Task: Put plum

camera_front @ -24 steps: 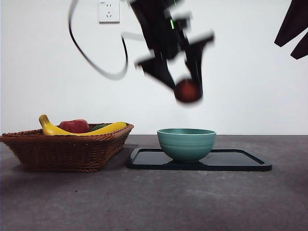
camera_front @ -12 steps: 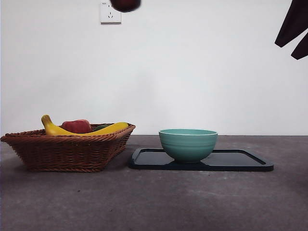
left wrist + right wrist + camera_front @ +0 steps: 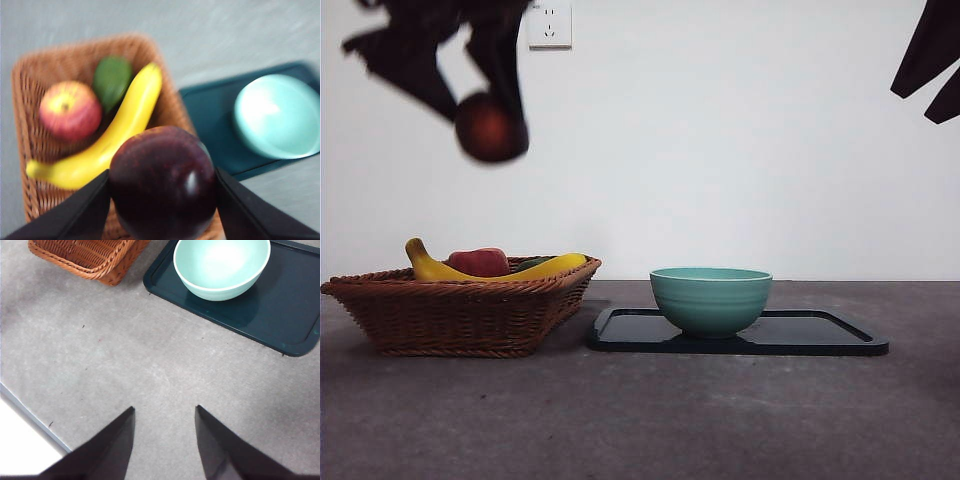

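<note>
**Plum held high above the basket**

The left gripper [image 3: 485, 95] hangs high at the far left of the scene, its two black jaws clenched on the plum [image 3: 491, 127]. In the left wrist view the dark purple plum [image 3: 162, 182] fills the space between the jaws, each jaw pressed against one side of it, with a small glint on its skin. The plum is in the air, well above the wicker basket [image 3: 460, 310] and touching nothing but the jaws.

In the basket lie a yellow banana [image 3: 107, 140], a red apple [image 3: 70, 110] and a green fruit [image 3: 112, 80]; the apple and the green fruit sit on the far side of the banana. To the right of the basket, just beside it, a dark tray [image 3: 820, 335] lies on the grey table [image 3: 640, 420], and a teal bowl [image 3: 710, 298] stands on the tray's left part.

The right gripper [image 3: 164, 427] waits over bare table nearer than the tray, its jaws spread apart and holding nothing.
</note>
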### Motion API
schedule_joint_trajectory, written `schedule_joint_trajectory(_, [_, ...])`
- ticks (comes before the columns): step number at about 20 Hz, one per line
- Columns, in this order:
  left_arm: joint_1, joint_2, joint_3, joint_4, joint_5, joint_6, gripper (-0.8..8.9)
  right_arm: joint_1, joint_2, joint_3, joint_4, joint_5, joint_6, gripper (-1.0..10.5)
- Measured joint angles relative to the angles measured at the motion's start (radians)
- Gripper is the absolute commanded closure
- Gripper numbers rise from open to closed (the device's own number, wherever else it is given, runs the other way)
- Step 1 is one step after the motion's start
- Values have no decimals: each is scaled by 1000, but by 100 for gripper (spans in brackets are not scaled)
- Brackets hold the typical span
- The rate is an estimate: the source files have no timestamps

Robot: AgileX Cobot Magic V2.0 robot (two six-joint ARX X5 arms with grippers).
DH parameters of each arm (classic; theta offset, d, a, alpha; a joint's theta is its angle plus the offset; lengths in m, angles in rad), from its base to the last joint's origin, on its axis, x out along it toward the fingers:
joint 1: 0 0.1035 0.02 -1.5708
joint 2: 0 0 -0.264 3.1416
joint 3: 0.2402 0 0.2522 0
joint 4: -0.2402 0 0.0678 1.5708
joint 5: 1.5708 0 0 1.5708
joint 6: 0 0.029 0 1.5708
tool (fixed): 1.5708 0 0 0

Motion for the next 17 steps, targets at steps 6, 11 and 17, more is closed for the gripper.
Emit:
schedule_joint_trajectory(6, [16, 5, -257, 298, -3, 0, 568, 0, 0, 0, 0, 0, 0, 755])
schedule_joint_trajectory(11, [38, 96, -305, 391, -3, 5, 568, 0, 0, 0, 0, 0, 0, 755])
schedule_joint_trajectory(17, [37, 201, -305, 451, -3, 9, 568, 0, 0, 0, 0, 0, 0, 755])
